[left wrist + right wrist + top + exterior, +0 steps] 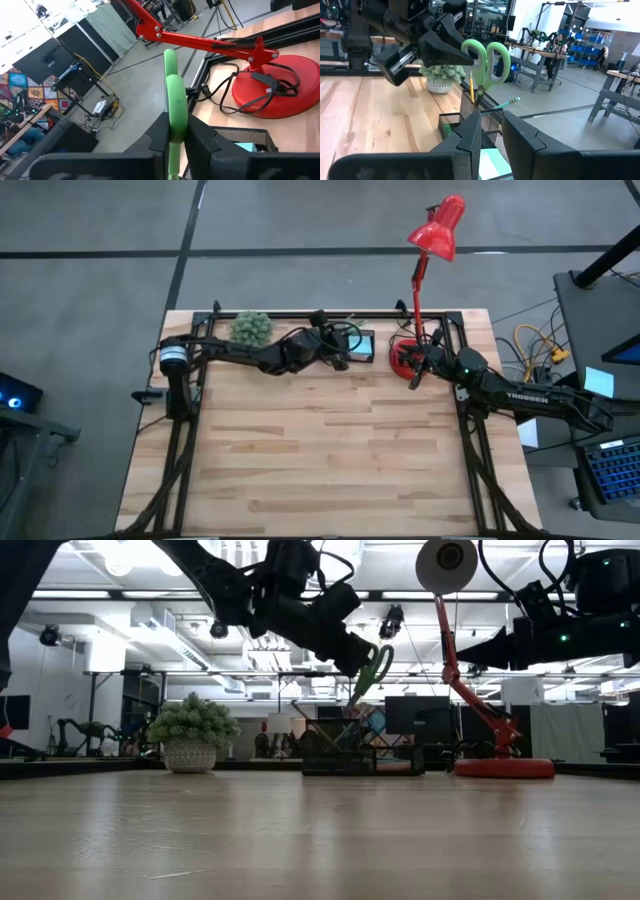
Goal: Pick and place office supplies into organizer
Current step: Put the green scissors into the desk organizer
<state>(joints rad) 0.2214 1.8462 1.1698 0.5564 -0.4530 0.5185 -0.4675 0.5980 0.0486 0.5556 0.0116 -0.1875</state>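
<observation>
Green-handled scissors [487, 62] hang in the left gripper [362, 658], clenched by the handles, blades pointing steeply down into the black mesh organizer [362, 752] at the desk's [330, 450] far edge. Their long axis is near upright, slightly tilted, tips inside or just above the tall compartment beside the yellow pencil [471, 87] and teal pen [502, 105]. The right gripper [492, 132] waits close by, near the red lamp [430, 240], its fingers part-closed on nothing.
</observation>
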